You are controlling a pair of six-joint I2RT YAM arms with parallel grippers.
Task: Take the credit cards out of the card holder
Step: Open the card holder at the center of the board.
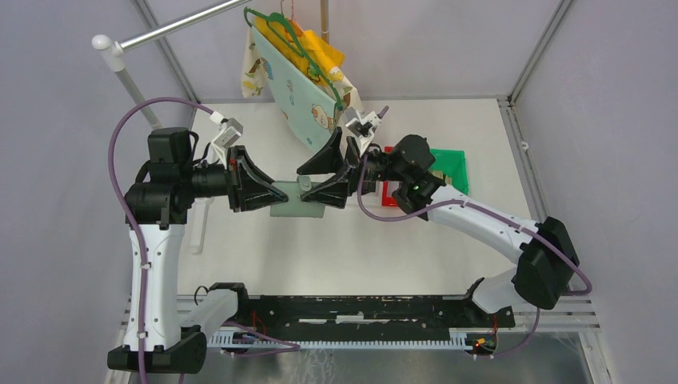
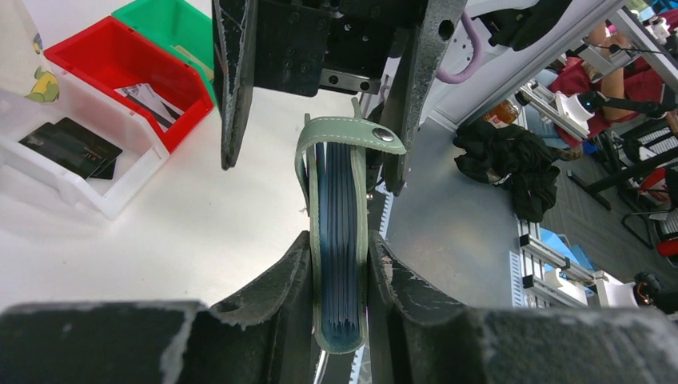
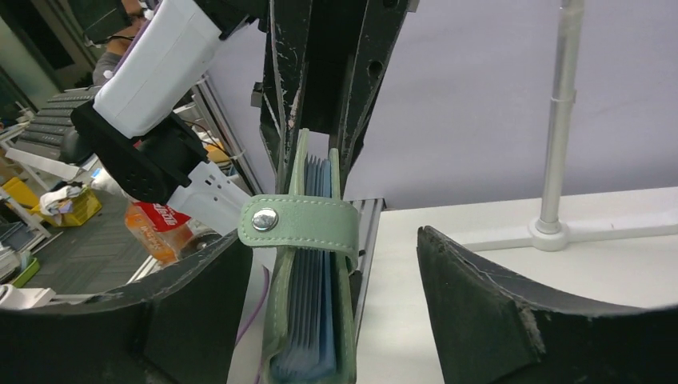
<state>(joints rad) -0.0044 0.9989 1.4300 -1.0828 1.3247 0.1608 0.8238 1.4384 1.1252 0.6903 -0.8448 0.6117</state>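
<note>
The grey-green card holder [image 1: 294,203] is held edge-up above the table between the two arms, its snap tab [image 2: 352,134] sticking out unfastened over the top. My left gripper [image 2: 340,240] is shut on its lower spine end. My right gripper [image 3: 332,240] is open and straddles the other end [image 3: 308,304]: one finger [image 3: 200,304] is close beside the cover, the other [image 3: 496,312] stands well apart. Blue-silver pocket edges [image 2: 340,200] show inside. No credit card can be made out in the holder.
Red bin [image 2: 120,56], green bin [image 2: 172,20] and white bin [image 2: 80,192] stand in a row on the table's right; the red and white ones hold card-like items. A cloth bag on a hanger [image 1: 300,76] hangs over the back. A white stand pole [image 3: 552,120] rises at the left.
</note>
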